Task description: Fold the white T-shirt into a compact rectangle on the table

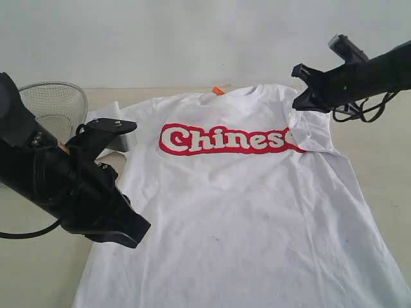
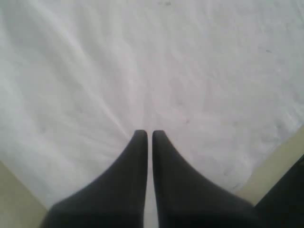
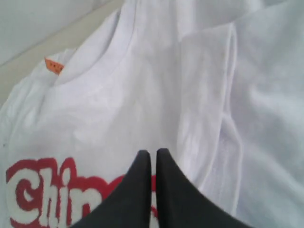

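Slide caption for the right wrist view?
Right jaws shut over T-shirt, by red lettering; sleeve folded inward, orange tag at collar.

T-shirt (image 1: 244, 212) spread on table (image 1: 38, 269), collar (image 1: 247, 93) at far side; mesh bowl (image 1: 54, 106) left of shirt

Beige table (image 1: 35, 276): T-shirt (image 1: 244, 212), mesh bowl (image 1: 54, 106)

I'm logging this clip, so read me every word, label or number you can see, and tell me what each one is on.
"Chines", then a cut-off letter: white lettering on the red band of the white T-shirt; the folded sleeve covers the rest.
The orange neck tag: too small to read.
Nothing else is readable.
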